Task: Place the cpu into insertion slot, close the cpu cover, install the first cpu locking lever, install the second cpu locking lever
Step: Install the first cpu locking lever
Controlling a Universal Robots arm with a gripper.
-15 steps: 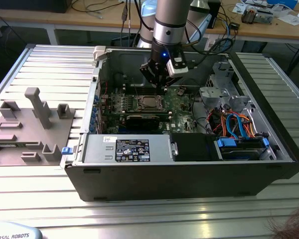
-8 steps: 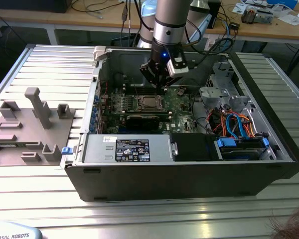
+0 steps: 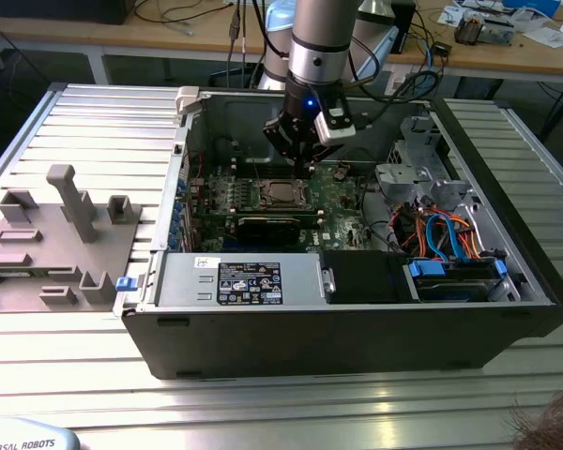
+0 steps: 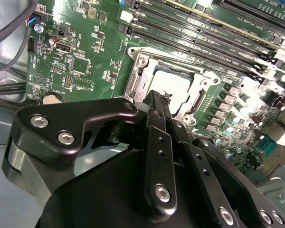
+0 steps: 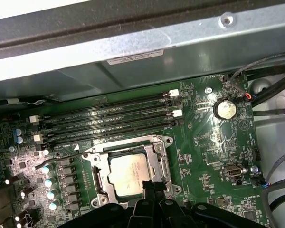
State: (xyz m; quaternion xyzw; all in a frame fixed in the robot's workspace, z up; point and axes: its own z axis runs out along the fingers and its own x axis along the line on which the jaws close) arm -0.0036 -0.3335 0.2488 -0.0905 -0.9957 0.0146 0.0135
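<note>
The cpu [image 5: 127, 173], a dull silver square, lies in the insertion slot [image 5: 167, 140] on the green board. The cpu cover [image 5: 160, 164], a silver frame, lies flat around it. Both also appear in the second wrist view, the cpu [image 4: 173, 85] inside the cover [image 4: 137, 78]. A thin metal locking lever [image 5: 57, 160] sticks out from one side of the socket. My gripper [image 5: 151, 186] hovers right at the socket's edge with its black fingers pressed together and nothing between them. In the exterior view the gripper [image 3: 305, 157] hangs inside the open case just behind the cpu [image 3: 283, 193].
Long memory slots [image 5: 109, 121] run beside the socket. A coin battery [image 5: 224, 109] and loose cables [image 5: 270, 90] sit toward the case wall. The exterior view shows a black card [image 3: 272, 225], a power supply [image 3: 239, 279] and drive bays with blue cables [image 3: 446, 239]. A grey fixture [image 3: 52, 239] stands outside.
</note>
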